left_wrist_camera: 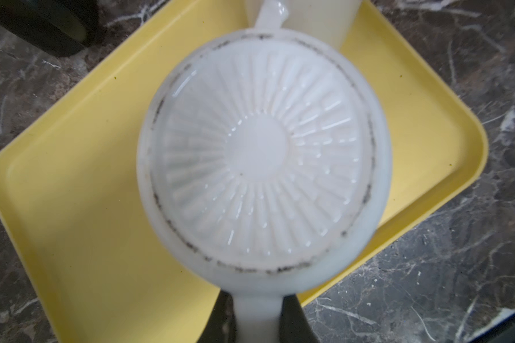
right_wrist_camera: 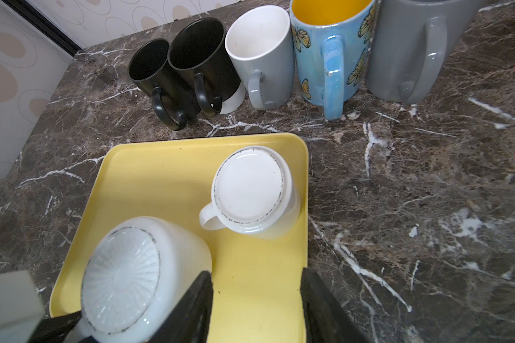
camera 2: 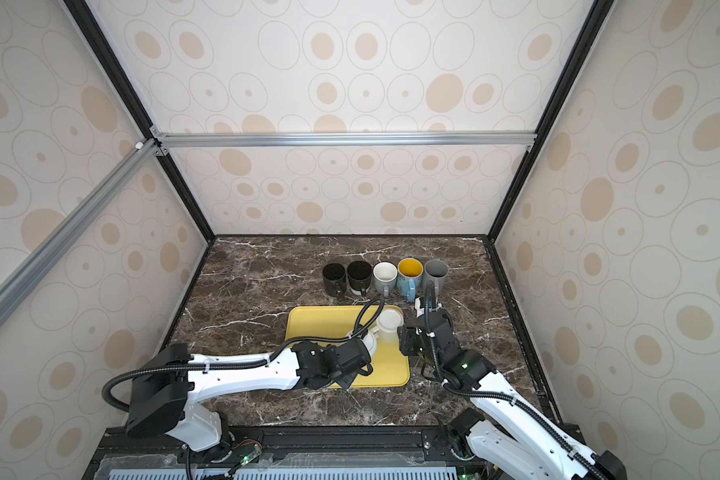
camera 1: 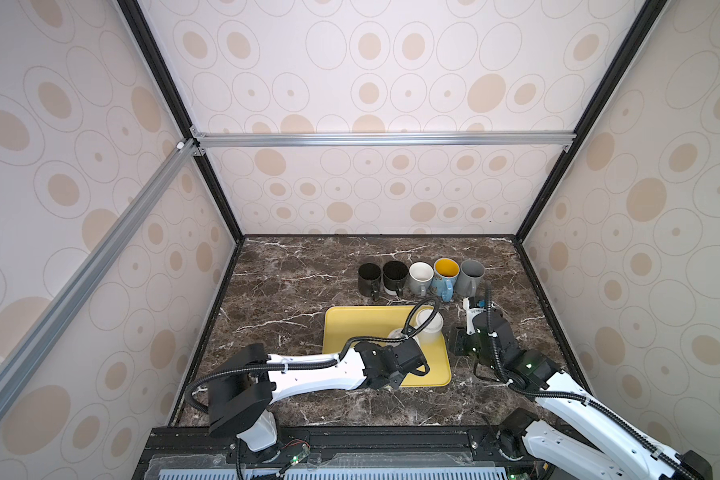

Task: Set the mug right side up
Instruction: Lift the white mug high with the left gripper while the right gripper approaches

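- Beige oval-patterned wall panels (camera 1: 391, 83) enclose a dark brown marble tabletop (camera 1: 292, 274).
- Left gripper (left_wrist_camera: 257, 320) clamps the handle of the white ribbed-base mug (left_wrist_camera: 259, 148), bottom-up over the yellow plastic tray (right_wrist_camera: 161, 184).
- Right gripper (right_wrist_camera: 256, 308) hangs empty, jaws apart.

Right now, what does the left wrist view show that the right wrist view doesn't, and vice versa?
Left wrist only: a clear look at the left claw shut on the handle of the upside-down ribbed mug. Right wrist only: the row of five upright mugs, and the right claw, open and holding nothing. Both: the ribbed mug, the yellow tray, the smooth upside-down mug beside it, and the marble counter.
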Available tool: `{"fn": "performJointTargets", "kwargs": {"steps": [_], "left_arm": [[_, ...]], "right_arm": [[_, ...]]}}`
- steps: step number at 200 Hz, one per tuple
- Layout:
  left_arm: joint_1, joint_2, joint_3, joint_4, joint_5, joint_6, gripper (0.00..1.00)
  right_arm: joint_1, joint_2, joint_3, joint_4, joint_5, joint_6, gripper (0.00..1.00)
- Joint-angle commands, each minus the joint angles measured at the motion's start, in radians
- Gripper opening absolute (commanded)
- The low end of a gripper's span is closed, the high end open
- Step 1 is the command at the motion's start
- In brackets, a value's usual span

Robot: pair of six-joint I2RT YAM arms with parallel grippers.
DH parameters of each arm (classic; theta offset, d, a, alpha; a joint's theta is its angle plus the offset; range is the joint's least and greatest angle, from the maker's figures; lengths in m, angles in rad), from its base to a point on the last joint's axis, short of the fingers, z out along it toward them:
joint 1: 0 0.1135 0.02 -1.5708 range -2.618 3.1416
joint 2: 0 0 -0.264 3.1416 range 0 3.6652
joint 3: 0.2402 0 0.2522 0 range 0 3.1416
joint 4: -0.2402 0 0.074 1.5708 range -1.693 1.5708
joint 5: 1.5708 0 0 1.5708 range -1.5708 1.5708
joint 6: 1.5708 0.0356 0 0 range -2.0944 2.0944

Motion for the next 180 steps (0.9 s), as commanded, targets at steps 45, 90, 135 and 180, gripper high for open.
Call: {"fn": "performJointTargets", "kwargs": {"steps": [45,90,135,180], "left_arm": [[0.008,-0.170,-0.012,0.066,-0.103,-0.007,0.00],[0.008,-0.298,-0.034,0.089,-0.144,0.002,0.00],[0.018,-0.411,-0.029,0.188,-0.209,0.082,0.00],[0.077,-0.508,-0.074,0.314,-0.171,0.136,0.00]], "right_arm": [[-0.007,-0.084,0.034,0.012,-0.001,-0.031,0.50],[-0.008,-0.113,0.065,0.030,-0.005,-0.057,0.50],[-0.007,-0.103,0.067,0.129,-0.061,-0.086,0.51],[-0.008,-0.028,0.089,0.228,-0.162,-0.070,0.51]]}}
